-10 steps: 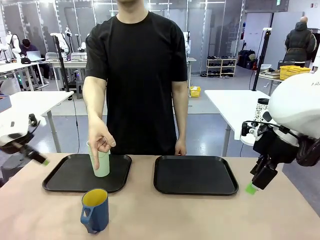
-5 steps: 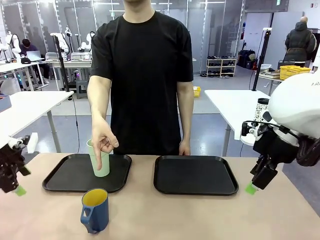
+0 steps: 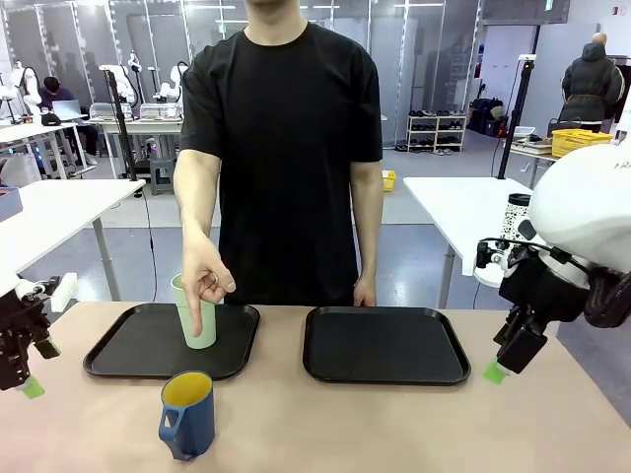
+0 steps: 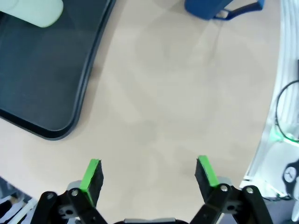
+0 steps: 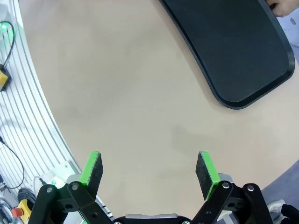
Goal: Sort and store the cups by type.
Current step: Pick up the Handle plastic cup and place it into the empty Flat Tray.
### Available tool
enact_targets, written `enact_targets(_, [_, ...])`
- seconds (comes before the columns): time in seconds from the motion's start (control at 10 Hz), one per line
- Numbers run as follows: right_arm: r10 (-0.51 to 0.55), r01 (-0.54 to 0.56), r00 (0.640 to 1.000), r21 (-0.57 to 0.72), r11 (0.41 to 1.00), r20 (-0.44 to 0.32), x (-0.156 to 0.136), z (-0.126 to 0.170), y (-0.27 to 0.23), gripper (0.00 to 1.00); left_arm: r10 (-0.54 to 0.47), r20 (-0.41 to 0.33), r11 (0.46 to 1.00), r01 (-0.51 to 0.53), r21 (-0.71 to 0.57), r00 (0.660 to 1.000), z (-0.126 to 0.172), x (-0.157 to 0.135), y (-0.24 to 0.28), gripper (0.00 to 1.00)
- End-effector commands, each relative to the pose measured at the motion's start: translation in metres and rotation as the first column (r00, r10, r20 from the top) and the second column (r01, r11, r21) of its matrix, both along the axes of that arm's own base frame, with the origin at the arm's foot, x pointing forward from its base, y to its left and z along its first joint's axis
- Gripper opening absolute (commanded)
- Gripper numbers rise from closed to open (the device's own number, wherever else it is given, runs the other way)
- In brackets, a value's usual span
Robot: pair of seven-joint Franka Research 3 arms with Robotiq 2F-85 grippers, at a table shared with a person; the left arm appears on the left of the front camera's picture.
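Note:
A pale green tumbler stands upright on the left black tray, and the person's hand rests on its front, a finger pointing down. The tumbler lies at the top left of the left wrist view. The dark blue mug with yellow inside stands on the table in front of that tray; its handle and base reach the top of the left wrist view. My left gripper hovers open over bare table at the far left. My right gripper is open above the table's right side.
A second black tray lies at centre right, its corner in the right wrist view. The person stands at the far edge, the other hand behind that tray. The table edge curves along the left of the right wrist view.
My left arm swung down and outward to the table's far left edge, then sank a little lower. The person's hand has stayed on the green tumbler. The right arm has not moved.

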State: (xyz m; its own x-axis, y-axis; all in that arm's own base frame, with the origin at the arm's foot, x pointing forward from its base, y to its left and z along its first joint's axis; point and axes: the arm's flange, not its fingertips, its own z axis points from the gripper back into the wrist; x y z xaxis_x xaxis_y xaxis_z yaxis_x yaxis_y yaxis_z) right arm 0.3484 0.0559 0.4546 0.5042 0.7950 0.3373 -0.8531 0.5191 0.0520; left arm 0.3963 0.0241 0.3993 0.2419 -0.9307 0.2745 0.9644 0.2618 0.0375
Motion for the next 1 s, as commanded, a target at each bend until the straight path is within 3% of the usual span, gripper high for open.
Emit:
enact_targets(0.0, [-0.012, 0.012, 1.000, -0.002, 1.000, 0.006, -0.001, -0.002, 0.000, 1.00, 0.002, 0.023, 1.000, -0.001, -0.011, 1.000, -0.002, 0.003, 0.000, 1.00])
enact_targets(0.1, [-0.012, 0.012, 1.000, -0.002, 1.000, 0.006, -0.001, -0.002, 0.000, 1.00, 0.000, 0.000, 1.000, 0.000, 0.000, 1.000, 0.000, 0.000, 0.000, 1.00])
enact_targets(0.3, [-0.012, 0.012, 1.000, -0.002, 1.000, 0.006, -0.001, -0.002, 0.000, 1.00, -0.153, 0.024, 0.988, 0.152, 0.024, 0.988, -0.015, -0.008, -0.012, 1.00])
enact_targets(0.4, [-0.012, 0.012, 1.000, -0.002, 1.000, 0.006, -0.001, -0.002, 0.000, 1.00, -0.206, 0.035, 0.978, 0.207, -0.028, 0.978, -0.026, -0.014, -0.017, 1.00])
enact_targets(0.9, [-0.012, 0.012, 1.000, -0.002, 1.000, 0.006, -0.001, -0.002, 0.000, 1.00, -0.211, 0.134, 0.960, 0.231, -0.161, 0.968, -0.070, -0.023, -0.042, 1.00])
